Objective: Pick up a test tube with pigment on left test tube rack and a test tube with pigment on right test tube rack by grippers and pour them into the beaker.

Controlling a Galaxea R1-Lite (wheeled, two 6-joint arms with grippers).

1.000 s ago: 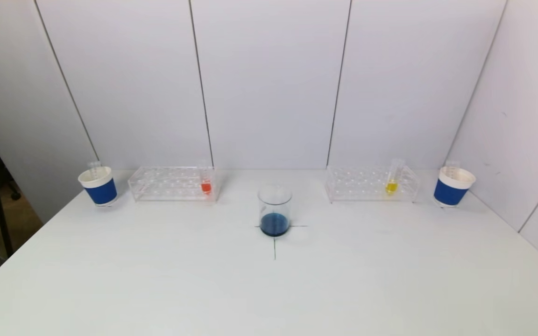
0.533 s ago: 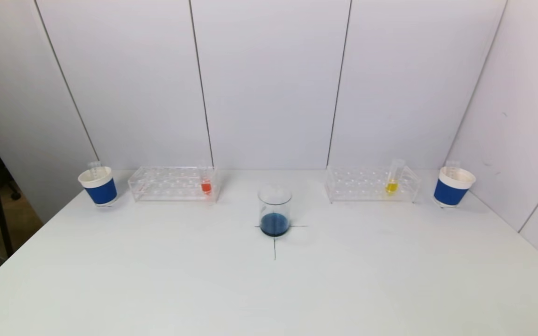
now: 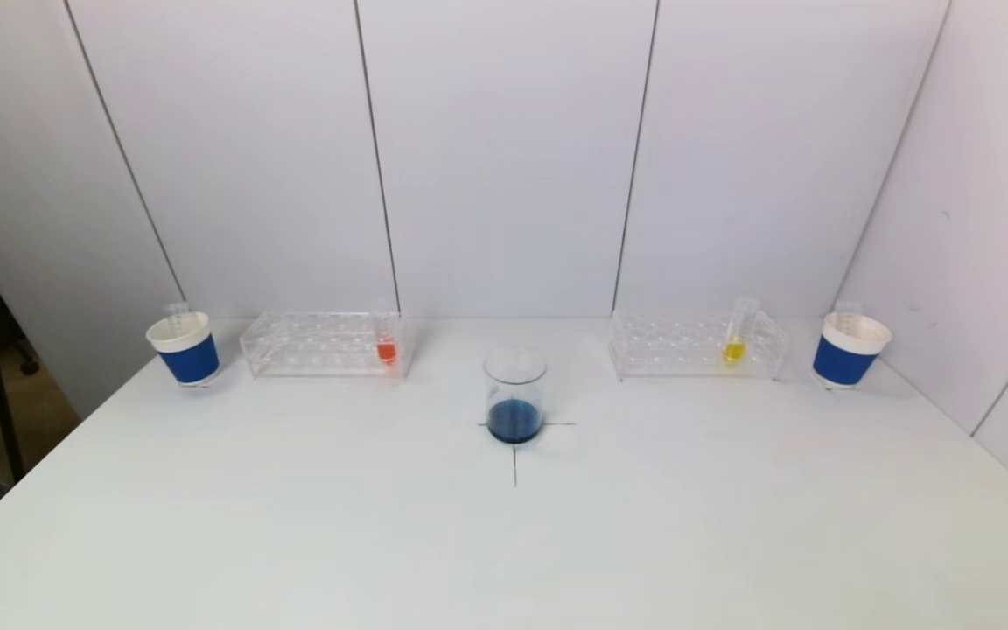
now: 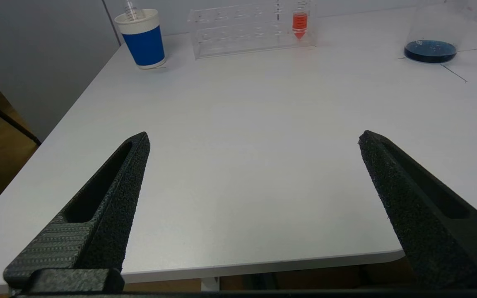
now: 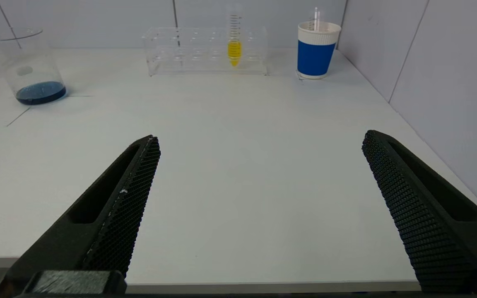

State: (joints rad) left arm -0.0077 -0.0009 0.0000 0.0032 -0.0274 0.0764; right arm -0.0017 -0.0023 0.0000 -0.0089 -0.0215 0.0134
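Head view showed neither arm. I had the left gripper [image 4: 253,138] and right gripper [image 5: 259,138] spread wide, empty, low at the near table edge. Orange-pigment clear tube [image 3: 386,337] stood in the left clear acrylic rack [image 3: 311,346], left of centre; yellow-pigment tube [image 3: 736,332] leaned in the right rack [image 3: 688,348]. Glass beaker with blue liquid [image 3: 514,394] sat centre. Risk: thin, slick tubes could slip or snag, tipping a rack.
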